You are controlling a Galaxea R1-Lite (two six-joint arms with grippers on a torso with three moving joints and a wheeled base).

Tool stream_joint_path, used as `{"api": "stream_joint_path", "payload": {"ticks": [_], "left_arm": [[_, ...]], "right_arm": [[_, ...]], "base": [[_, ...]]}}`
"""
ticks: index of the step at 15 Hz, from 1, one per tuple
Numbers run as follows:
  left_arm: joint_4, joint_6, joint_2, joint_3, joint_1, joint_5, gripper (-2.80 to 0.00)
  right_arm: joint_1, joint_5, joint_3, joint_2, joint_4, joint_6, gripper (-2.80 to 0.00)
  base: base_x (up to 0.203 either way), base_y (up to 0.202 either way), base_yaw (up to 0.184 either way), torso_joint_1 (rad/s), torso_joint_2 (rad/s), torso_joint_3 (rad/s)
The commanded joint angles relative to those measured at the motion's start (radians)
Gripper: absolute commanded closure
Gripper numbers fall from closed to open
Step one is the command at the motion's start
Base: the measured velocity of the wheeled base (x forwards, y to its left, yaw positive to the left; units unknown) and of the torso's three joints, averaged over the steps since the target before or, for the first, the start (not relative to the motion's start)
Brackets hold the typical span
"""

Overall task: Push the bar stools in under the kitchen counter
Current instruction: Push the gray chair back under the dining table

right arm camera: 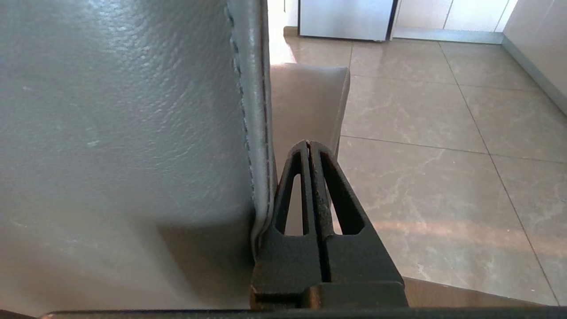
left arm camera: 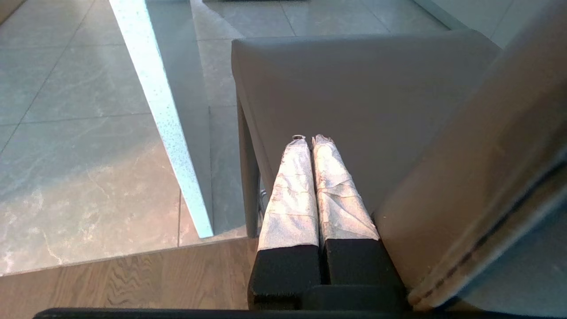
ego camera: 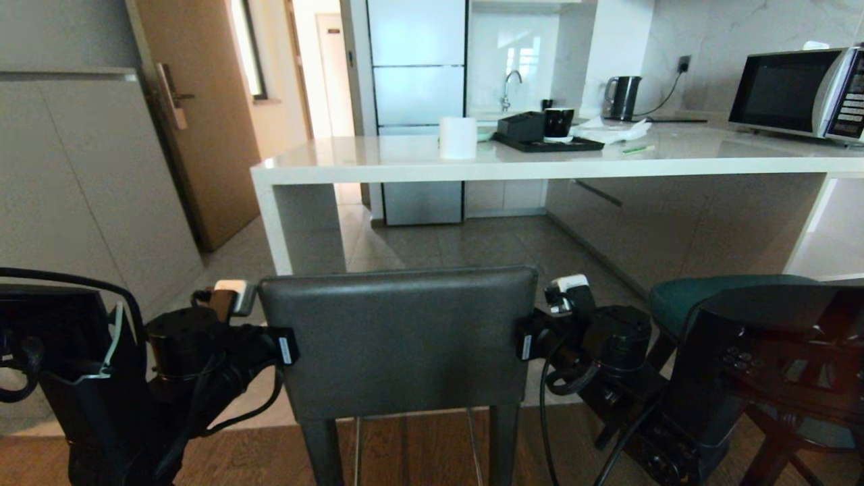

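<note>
1. Head view puts the dark-grey stool (ego camera: 398, 337) square in front of the robot, its back facing the camera. It stands short of the white desk (ego camera: 378, 165), with bare tiled floor (ego camera: 459, 246) between them, so judged from this the push is not finished.
2. The left tool (ego camera: 287, 349) sits against the left edge of the backrest and the right tool (ego camera: 525, 345) against the right edge. Both have their fingers pressed together and pinch nothing; they only flank the backrest.
3. In the left wrist view the taped fingers (left arm camera: 292, 186) of the left tool (left arm camera: 308, 138) lie beside the backrest. In the right wrist view the right tool (right arm camera: 308, 144) runs just beside the stitched edge of the backrest.
4. Risk: nothing is gripped, so an uneven push could let a tool slide off the smooth leather, and the stool would turn instead of travelling straight.
5. Risk: the desk's slab end panel (left arm camera: 166, 119) stands close to the stool's left legs; a drift to the left could catch a leg on it.
6. Risk: the push is high on the backrest, so if the legs catch where wood floor meets tile, the stool may tip forward.
7. The teal stool (ego camera: 695, 297) waits at the right, partly hidden by the right arm; a wide swing could knock it.
</note>
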Motion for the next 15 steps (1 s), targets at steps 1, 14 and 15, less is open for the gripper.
{"api": "stream_joint_path", "payload": {"ticks": [1, 14, 15], "left_arm": [[-0.001, -0.001, 0.014, 0.001, 0.003, -0.001, 0.00], [-0.001, 0.009, 0.006, 0.004, 0.000, -0.003, 0.00], [-0.001, 0.009, 0.007, 0.005, 0.000, -0.003, 0.00]], "right_arm": [[0.001, 0.003, -0.002, 0.004, -0.013, -0.001, 0.00], [0.001, 0.003, -0.019, 0.007, -0.013, -0.009, 0.00], [0.001, 0.003, -0.019, 0.007, -0.013, -0.009, 0.00]], "base": [[0.000, 0.000, 0.000, 0.000, 0.00, 0.000], [0.140, 0.000, 0.002, 0.003, 0.00, 0.003], [0.192, 0.000, -0.002, -0.001, 0.00, 0.002]]}}
